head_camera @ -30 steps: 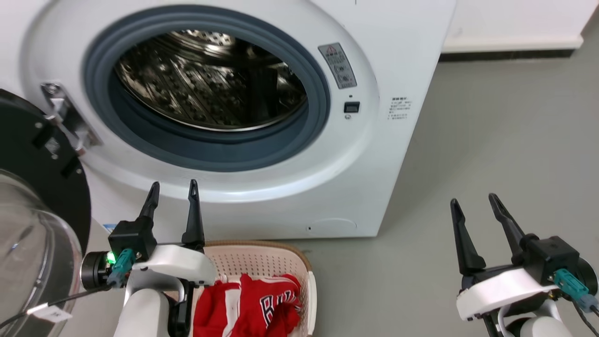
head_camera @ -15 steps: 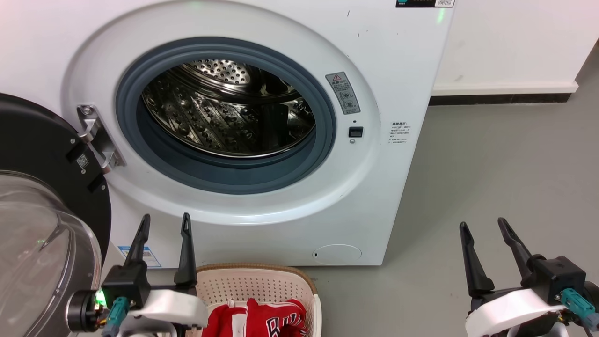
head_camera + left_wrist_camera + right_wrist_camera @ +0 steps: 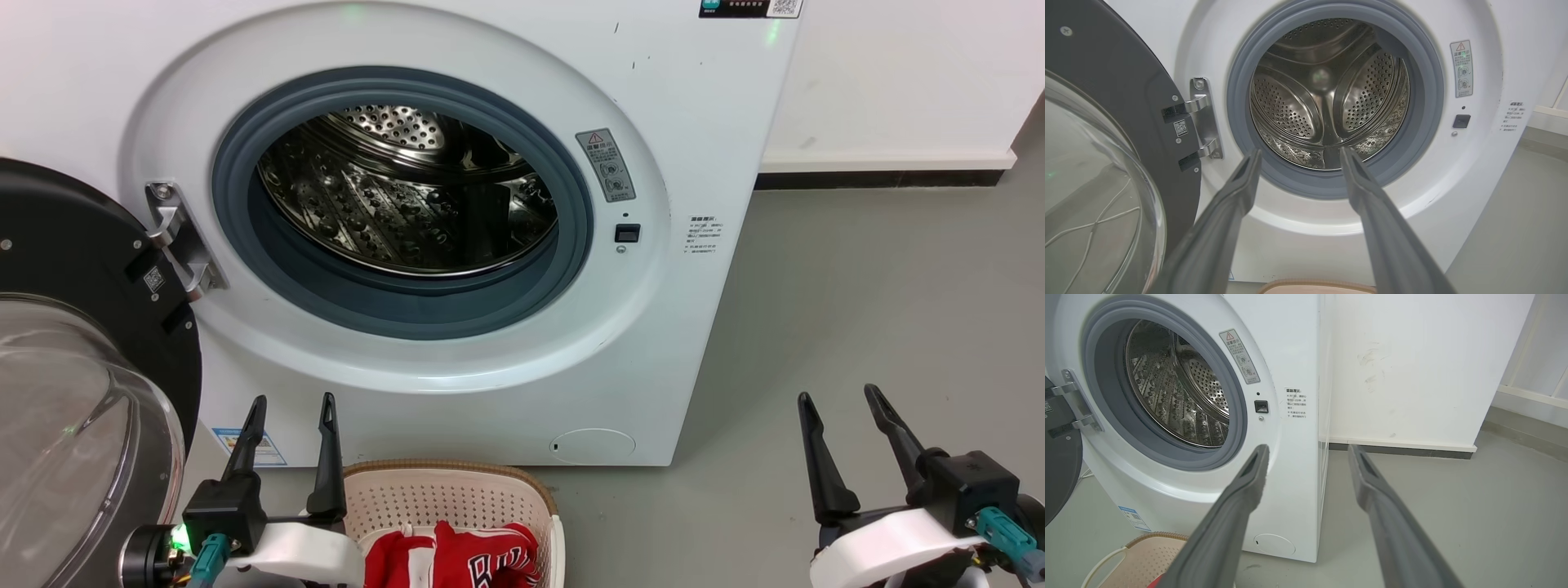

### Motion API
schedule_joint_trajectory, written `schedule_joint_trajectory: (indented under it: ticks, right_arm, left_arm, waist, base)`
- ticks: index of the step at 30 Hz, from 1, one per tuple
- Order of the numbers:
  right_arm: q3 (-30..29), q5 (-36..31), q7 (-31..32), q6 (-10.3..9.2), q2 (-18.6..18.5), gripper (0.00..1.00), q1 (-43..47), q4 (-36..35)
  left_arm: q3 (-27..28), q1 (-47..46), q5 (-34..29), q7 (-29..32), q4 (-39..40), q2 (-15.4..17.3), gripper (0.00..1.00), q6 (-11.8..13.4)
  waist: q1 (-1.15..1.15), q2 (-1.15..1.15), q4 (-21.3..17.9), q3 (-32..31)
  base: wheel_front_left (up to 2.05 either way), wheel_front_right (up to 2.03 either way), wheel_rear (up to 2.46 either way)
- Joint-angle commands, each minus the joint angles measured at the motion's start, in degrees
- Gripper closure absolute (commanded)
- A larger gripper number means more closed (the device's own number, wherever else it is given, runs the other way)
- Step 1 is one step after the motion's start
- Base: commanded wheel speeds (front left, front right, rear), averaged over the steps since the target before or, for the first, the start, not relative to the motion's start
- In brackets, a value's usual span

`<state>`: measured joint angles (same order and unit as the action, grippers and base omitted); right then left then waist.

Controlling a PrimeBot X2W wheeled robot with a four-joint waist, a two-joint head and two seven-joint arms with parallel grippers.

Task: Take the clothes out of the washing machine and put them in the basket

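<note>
The white washing machine [image 3: 702,106] stands with its round door [image 3: 73,343] swung open to the left. Its steel drum [image 3: 408,196] holds nothing I can see; the left wrist view looks straight into the drum [image 3: 1327,94]. Red clothes [image 3: 465,555], one with white trim and lettering, lie in the cream basket [image 3: 449,494] on the floor below the opening. My left gripper [image 3: 292,404] is open, held just left of the basket. My right gripper [image 3: 841,400] is open over the floor, right of the machine. Both hold nothing.
Grey floor [image 3: 882,310] stretches right of the machine to a white wall with a dark skirting [image 3: 882,175]. The open door's glass bowl [image 3: 1090,196] bulges close to my left arm. The basket's brown rim [image 3: 1155,537] shows at the right wrist view's lower left.
The head view has risen and pulled back, so the machine sits lower in the picture and less of the basket shows. Both grippers stay open and have shifted a little.
</note>
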<state>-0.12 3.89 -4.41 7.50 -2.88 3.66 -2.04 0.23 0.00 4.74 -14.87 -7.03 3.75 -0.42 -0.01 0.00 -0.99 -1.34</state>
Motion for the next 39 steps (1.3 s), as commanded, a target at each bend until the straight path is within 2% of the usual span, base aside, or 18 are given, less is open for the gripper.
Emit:
schedule_joint_trajectory:
  ticks: [1,8,9,12,25,39]
  right_arm:
    - [0.02,-0.10,0.09,-0.03,0.01,0.00,0.65,-0.32]
    - [0.00,0.26,-0.18,-0.02,0.01,0.00,0.61,-0.16]
    - [-0.01,0.18,0.06,0.00,0.00,1.00,0.09,0.07]
    - [0.34,1.51,0.00,0.01,0.02,1.00,0.48,0.79]
    - [0.08,18.20,1.23,0.01,-0.92,1.00,-1.63,3.53]
    - [-0.20,31.71,2.25,0.00,-1.45,1.00,-3.25,5.76]
  left_arm:
    - [-0.06,-0.03,0.17,-0.10,-0.04,0.35,0.00,0.32]
    - [-0.36,-0.14,0.44,-0.03,0.06,0.64,0.00,0.42]
    - [-0.25,-0.02,0.31,0.08,-0.05,0.60,1.00,0.42]
    - [0.39,-0.42,1.68,0.81,-1.52,0.47,1.00,0.26]
    - [1.39,-1.45,17.00,4.55,-2.36,0.25,1.00,-1.04]
    - [2.11,-2.27,29.87,7.40,-2.95,0.07,1.00,-2.17]
  waist:
    - [0.01,0.00,-0.01,0.02]
    - [0.01,0.00,-0.04,0.10]
    - [0.01,0.00,-0.05,0.11]
    - [0.01,0.00,-0.04,0.13]
    - [0.01,0.00,0.07,0.27]
    - [0.01,0.00,0.18,0.42]
  base:
    - [0.00,0.00,0.00]
    - [0.00,0.00,0.00]
    - [0.00,0.00,0.00]
    - [0.00,0.00,0.00]
    - [0.00,0.00,0.00]
    - [0.00,0.00,0.00]
